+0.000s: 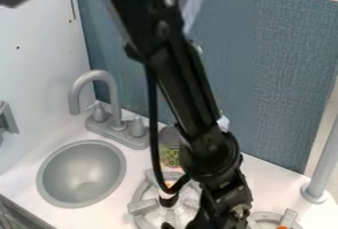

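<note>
The gripper (214, 218) hangs at the bottom edge, right of centre, over the right side of a grey stove burner (148, 218). Its lower part is cut off by the edge, and I cannot tell if it holds anything. Just behind the wrist, beside the arm, stands a grey can (170, 149) with a greenish label, partly covered by the arm and its cable. A small white and orange patch shows by the cable above the burner; what it is I cannot tell.
A round grey sink (82, 173) lies at the left with a grey faucet (112, 99) behind it. A second burner (267, 218) is at the lower right, near a grey post (323, 164). A blue-grey panel (284, 75) stands behind the counter.
</note>
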Controlling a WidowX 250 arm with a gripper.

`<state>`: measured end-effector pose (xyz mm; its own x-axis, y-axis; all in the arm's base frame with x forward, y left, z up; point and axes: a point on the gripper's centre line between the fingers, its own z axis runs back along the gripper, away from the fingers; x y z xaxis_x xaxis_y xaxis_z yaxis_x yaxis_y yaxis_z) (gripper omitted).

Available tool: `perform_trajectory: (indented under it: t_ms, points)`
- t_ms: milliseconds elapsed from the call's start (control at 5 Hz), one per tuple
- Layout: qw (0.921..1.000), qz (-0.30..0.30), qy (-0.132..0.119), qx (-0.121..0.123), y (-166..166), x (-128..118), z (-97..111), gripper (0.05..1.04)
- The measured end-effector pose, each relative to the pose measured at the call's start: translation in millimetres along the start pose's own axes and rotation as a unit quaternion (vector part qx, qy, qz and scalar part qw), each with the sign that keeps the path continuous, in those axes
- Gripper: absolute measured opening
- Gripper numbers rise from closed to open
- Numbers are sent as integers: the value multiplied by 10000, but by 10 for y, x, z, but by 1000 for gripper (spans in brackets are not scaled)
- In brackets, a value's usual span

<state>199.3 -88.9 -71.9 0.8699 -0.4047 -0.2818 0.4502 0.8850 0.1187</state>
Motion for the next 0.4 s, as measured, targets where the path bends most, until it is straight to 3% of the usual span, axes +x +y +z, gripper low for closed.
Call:
perform_trajectory:
  t_ms: [400]
  points:
    - [9997,17,-255,-28,65,260,-13,101]
